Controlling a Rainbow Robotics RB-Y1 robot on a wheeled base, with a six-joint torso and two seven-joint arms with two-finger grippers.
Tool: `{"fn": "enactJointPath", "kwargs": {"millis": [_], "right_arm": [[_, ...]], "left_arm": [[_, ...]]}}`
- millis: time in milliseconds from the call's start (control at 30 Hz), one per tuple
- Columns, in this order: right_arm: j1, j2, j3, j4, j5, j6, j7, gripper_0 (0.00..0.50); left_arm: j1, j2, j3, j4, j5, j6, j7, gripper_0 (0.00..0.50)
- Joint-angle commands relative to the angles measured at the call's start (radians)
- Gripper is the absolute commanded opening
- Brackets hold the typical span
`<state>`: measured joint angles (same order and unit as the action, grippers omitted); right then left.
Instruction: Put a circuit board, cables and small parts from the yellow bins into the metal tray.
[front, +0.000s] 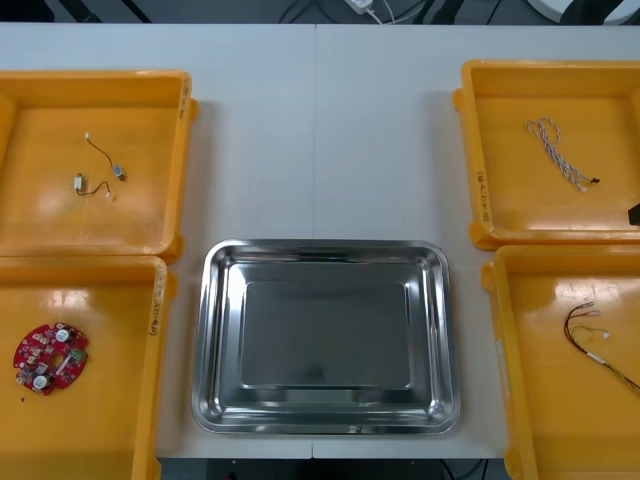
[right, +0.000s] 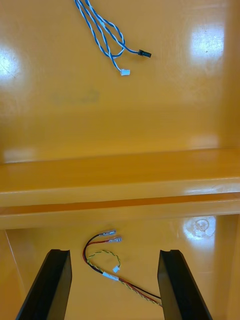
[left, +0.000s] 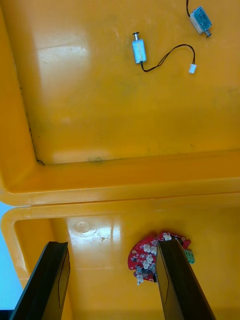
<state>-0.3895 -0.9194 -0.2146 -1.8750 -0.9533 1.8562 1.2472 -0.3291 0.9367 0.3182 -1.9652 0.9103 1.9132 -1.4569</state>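
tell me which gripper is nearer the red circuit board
Left. The left gripper, open, hangs just to the left of the circuit board, one finger partly covering it. The right gripper, open, is over the red and yellow cable, across the metal tray.

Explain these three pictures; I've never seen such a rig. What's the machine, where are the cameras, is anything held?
This is a two-armed robot at a light table. The wide picture looks steeply down from above its arms: a bare metal tray sits in the middle, two yellow bins on each side. On the robot's left, the far bin holds small metal parts, the near bin a round red circuit board. On its right, the far bin holds a twisted blue and white cable, the near one a red and yellow cable. The two upright pictures come from cameras on the wrists; the black bars are each gripper's fingers. The left gripper is open over the circuit board's bin, the right gripper open over the red and yellow cable. Nothing is held.
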Motion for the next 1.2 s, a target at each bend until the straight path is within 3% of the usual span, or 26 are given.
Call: {"fn": "enactJointPath", "kwargs": {"millis": [33, 1200], "right_arm": [[0.004, -0.038, -0.034, -0.009, -0.007, 0.004, -0.048, 0.500], [0.004, -0.038, -0.034, -0.009, -0.007, 0.004, -0.048, 0.500]], "left_arm": [[0.016, 0.007, 0.033, -0.001, -0.004, 0.007, -0.100, 0.500], [0.016, 0.007, 0.033, -0.001, -0.004, 0.007, -0.100, 0.500]]}}
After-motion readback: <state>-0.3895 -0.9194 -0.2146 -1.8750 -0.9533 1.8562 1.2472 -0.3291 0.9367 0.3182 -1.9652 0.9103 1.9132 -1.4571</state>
